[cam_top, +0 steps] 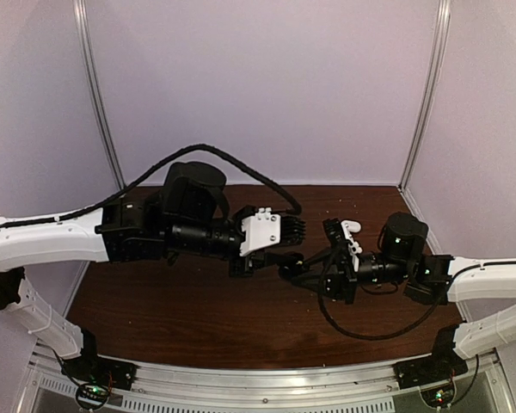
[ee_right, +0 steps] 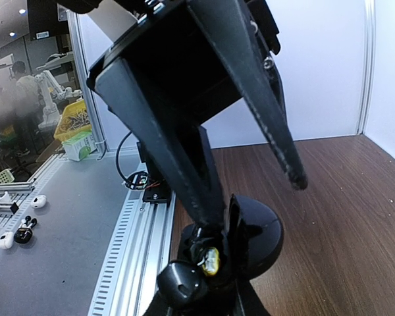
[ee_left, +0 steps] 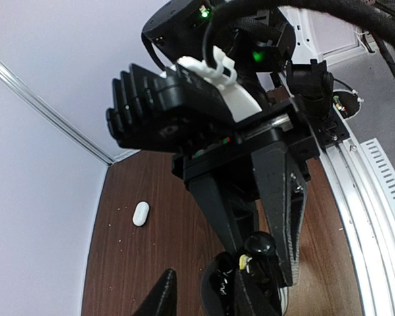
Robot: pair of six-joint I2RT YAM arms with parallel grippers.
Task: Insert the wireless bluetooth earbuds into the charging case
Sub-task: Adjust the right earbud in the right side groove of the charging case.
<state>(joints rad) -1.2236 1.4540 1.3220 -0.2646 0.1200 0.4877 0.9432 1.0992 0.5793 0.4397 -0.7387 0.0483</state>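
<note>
Pinching a black puck point(ee_right: 257, 240) with a yellow spot point(ee_right: 212, 261) inside, the right claw point(ee_left: 266, 270) has its jaws drawn together above the counter point(ee_left: 151, 263). Meeting it tip to tip, the left claw point(ee_right: 255, 199) stands with jaws apart, one finger touching the puck. Farther off, the white case point(ee_left: 140, 213) lies closed on the counter by the wall, well apart from both claws.
</note>
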